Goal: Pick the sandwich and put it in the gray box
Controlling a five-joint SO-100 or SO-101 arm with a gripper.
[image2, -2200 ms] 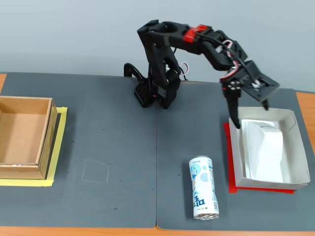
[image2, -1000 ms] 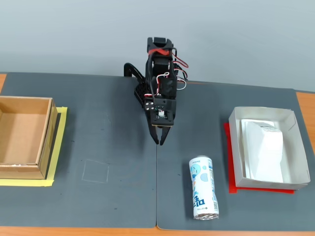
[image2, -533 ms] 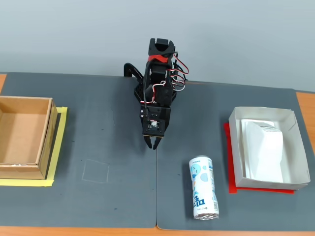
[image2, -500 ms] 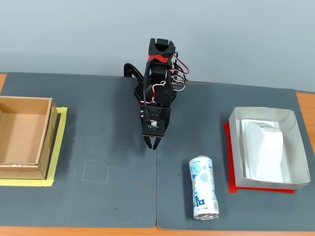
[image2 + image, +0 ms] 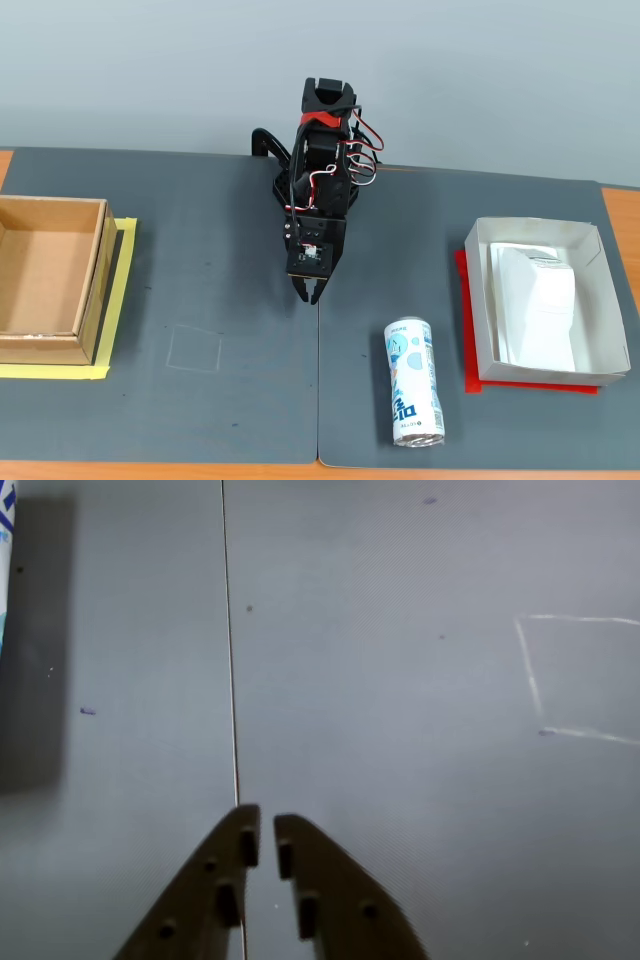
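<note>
dark gray mat (image 5: 220, 420) carries brown box (image 5: 45, 280) left, drink can (image 5: 413, 382) center-right, gray box (image 5: 590, 300) right.

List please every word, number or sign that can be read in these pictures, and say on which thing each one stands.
None can be read.
Drink can: blue print along its side, too small and blurred in the fixed view; the wrist view shows only a sliver.
Sandwich in the gray box: a label at its far end, unreadable.
Small board above the gripper: no legible marking.
Brown box: no print visible.
</note>
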